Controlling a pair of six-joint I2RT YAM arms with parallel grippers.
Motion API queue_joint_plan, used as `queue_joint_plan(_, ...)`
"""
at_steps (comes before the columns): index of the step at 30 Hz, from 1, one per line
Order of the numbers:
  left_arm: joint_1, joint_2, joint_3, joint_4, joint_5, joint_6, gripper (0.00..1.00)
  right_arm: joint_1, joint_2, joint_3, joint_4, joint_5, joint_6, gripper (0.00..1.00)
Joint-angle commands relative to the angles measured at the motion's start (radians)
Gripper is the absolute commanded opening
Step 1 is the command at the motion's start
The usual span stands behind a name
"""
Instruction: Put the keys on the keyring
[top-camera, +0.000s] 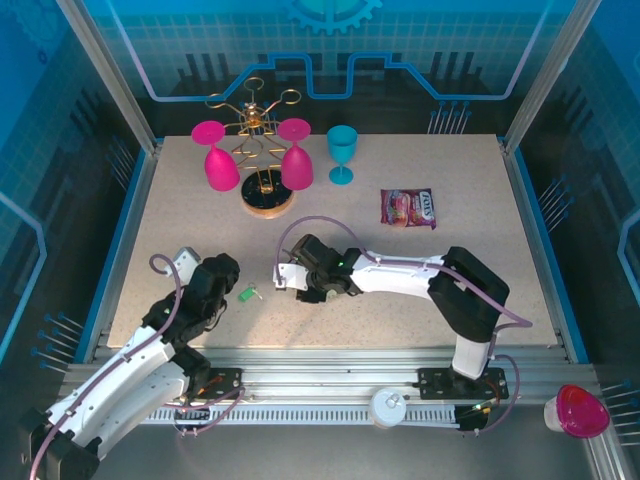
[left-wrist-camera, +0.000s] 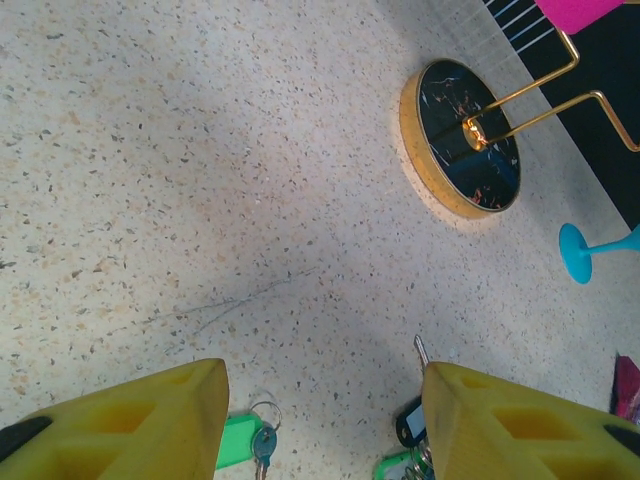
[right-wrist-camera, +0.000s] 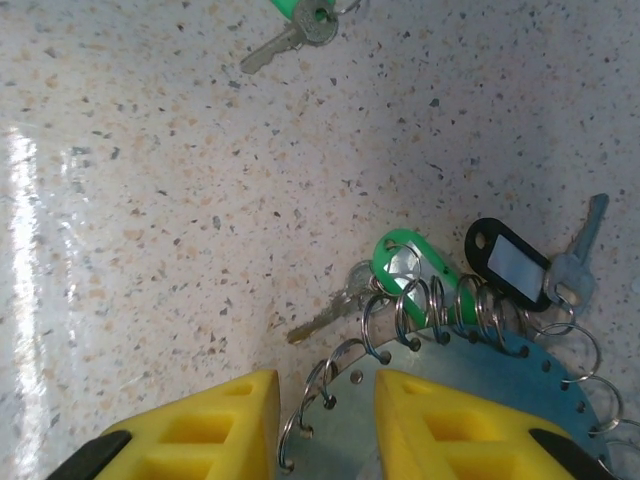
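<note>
The keyring (right-wrist-camera: 520, 380) is a flat grey disc lying on the table, with small wire loops along its rim. A green-tagged key (right-wrist-camera: 415, 262) and a black-tagged key (right-wrist-camera: 510, 262) hang on those loops. My right gripper (right-wrist-camera: 325, 395) is open, its yellow fingers standing either side of the rim with gaps showing. A loose green key (right-wrist-camera: 300, 25) lies apart on the table (top-camera: 247, 294). My left gripper (left-wrist-camera: 322, 400) is open above bare tabletop. That green key (left-wrist-camera: 245, 440) lies by its left finger and the black tag (left-wrist-camera: 410, 422) by its right finger.
At the back stands a gold wire glass rack on a round wooden base (top-camera: 268, 200), holding two pink glasses (top-camera: 220, 165). A teal goblet (top-camera: 342, 152) and a snack packet (top-camera: 408, 208) are to its right. A pink cup (top-camera: 580, 410) sits off the table's near right corner.
</note>
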Motion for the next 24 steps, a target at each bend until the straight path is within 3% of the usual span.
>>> queue_joint_plan(1, 0.007, -0.009, -0.013, -0.013, -0.041, 0.0, 0.54, 0.02, 0.046, 0.044, -0.051, 0.036, 0.045, 0.31)
queue_joint_plan(10, 0.005, -0.014, -0.022, -0.002, -0.044, 0.001, 0.54, 0.027, 0.096, 0.068, -0.1, 0.047, 0.08, 0.29)
queue_joint_plan(13, 0.006, -0.019, -0.021, -0.005, -0.048, 0.001, 0.54, 0.028, 0.107, 0.075, -0.108, 0.049, 0.082, 0.22)
queue_joint_plan(19, 0.005, -0.027, -0.019, -0.013, -0.048, 0.005, 0.54, 0.032, 0.08, 0.066, -0.1, 0.061, 0.097, 0.0)
queue_joint_plan(24, 0.005, -0.027, -0.015, 0.008, -0.046, 0.049, 0.54, 0.011, -0.033, 0.005, -0.083, -0.02, 0.159, 0.0)
